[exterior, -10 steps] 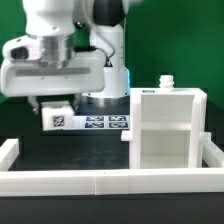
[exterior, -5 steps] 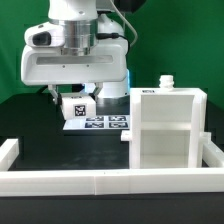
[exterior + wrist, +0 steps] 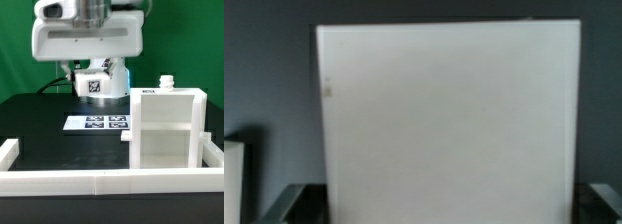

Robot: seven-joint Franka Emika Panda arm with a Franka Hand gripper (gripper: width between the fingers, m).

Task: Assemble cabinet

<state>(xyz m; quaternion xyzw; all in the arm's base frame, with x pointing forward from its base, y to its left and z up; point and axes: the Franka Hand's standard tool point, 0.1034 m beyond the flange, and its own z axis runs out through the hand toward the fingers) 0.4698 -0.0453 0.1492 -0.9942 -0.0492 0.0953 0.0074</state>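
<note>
The white cabinet body (image 3: 165,130) stands upright at the exterior view's right, its open shelf compartments facing the camera and a small white knob (image 3: 167,82) on its top. My gripper (image 3: 93,90) hangs above the table, left of and above the cabinet body, shut on a flat white cabinet panel (image 3: 95,84) with a black-and-white tag. In the wrist view the panel (image 3: 446,110) fills most of the picture. My gripper (image 3: 441,205) holds it, with dark fingertips (image 3: 288,200) at either edge. The panel hides what lies beneath.
The marker board (image 3: 97,123) lies flat on the black table below the gripper. Low white frame rails (image 3: 100,181) run along the front and turn up both sides. A green wall stands behind.
My gripper has risen and moved toward the exterior view's right, carrying the tagged panel from near the table to well above the marker board.
</note>
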